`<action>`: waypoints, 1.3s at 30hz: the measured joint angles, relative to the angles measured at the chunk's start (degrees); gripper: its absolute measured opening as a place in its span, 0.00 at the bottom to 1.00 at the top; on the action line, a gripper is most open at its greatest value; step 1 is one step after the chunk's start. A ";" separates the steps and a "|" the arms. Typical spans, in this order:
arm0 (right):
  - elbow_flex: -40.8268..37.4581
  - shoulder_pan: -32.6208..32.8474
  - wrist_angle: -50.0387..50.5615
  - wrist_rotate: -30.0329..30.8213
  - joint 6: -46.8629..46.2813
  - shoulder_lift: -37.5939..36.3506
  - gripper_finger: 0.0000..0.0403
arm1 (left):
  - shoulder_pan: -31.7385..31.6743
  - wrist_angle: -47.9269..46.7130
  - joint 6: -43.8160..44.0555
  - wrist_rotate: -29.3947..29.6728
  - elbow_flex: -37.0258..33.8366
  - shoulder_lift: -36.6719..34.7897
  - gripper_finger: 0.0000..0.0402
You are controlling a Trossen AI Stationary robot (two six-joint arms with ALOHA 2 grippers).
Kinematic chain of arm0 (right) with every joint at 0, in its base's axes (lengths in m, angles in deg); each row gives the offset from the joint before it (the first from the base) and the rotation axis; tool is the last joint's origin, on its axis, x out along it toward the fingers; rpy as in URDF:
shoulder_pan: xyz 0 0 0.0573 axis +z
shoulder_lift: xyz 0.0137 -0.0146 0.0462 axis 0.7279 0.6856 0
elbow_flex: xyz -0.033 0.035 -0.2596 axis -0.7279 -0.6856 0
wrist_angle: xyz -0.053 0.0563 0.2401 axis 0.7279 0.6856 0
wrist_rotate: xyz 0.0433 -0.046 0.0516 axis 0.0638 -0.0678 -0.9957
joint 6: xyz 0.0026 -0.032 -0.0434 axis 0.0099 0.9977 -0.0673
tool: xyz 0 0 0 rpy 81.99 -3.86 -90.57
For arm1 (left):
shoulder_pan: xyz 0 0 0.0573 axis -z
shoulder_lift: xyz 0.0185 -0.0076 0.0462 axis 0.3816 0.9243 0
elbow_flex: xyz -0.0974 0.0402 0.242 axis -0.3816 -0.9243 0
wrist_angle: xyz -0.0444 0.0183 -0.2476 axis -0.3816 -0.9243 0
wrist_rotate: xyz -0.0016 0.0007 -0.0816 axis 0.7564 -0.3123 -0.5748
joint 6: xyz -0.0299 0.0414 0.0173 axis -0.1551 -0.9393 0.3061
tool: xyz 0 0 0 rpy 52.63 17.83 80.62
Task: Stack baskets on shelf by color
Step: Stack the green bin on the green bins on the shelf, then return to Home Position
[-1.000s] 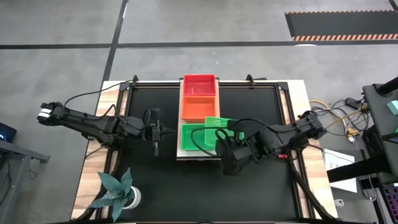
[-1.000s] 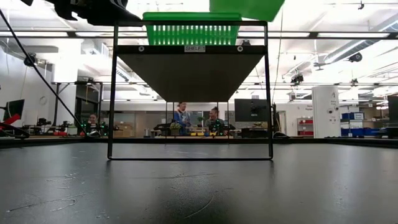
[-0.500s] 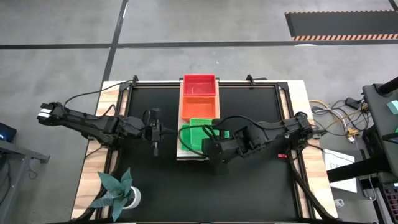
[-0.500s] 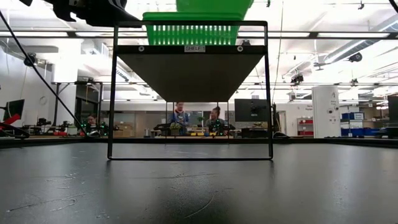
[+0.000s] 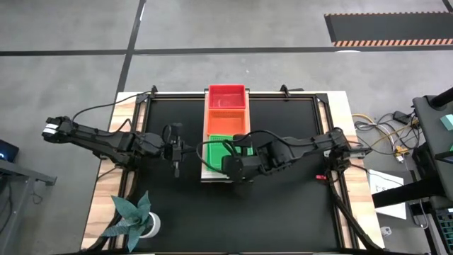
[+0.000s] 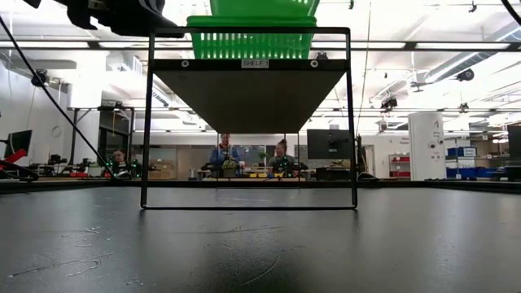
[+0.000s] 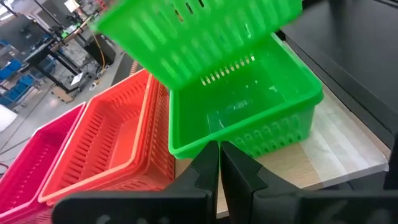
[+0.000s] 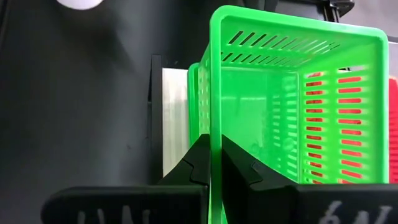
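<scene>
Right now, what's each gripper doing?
Left gripper: shut, empty, beside the shelf.
Right gripper: shut on the green basket's rim, over the green stack.

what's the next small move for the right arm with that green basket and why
Probably lower it straight down and level it. The right gripper is shut on the rim of a green basket, which hangs tilted just above the green basket on the shelf, not yet nested. The left gripper waits shut beside the shelf.

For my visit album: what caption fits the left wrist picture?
A tilted green basket held above another green basket on the wooden shelf, beside orange and pink stacks.
</scene>
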 joint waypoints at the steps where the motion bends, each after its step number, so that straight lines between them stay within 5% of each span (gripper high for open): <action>1: -0.02 -0.19 0.00 -0.02 0.21 0.26 0.02 | 0.01 -0.02 0.00 0.01 0.00 0.00 0.00; 25: 0.04 -1.62 0.24 0.13 1.48 3.04 0.03 | 0.01 -0.07 0.00 0.00 0.00 0.02 0.00; 39: -0.28 -1.71 0.04 0.15 1.79 3.04 0.19 | 0.02 -0.06 0.02 0.02 -0.02 0.02 0.00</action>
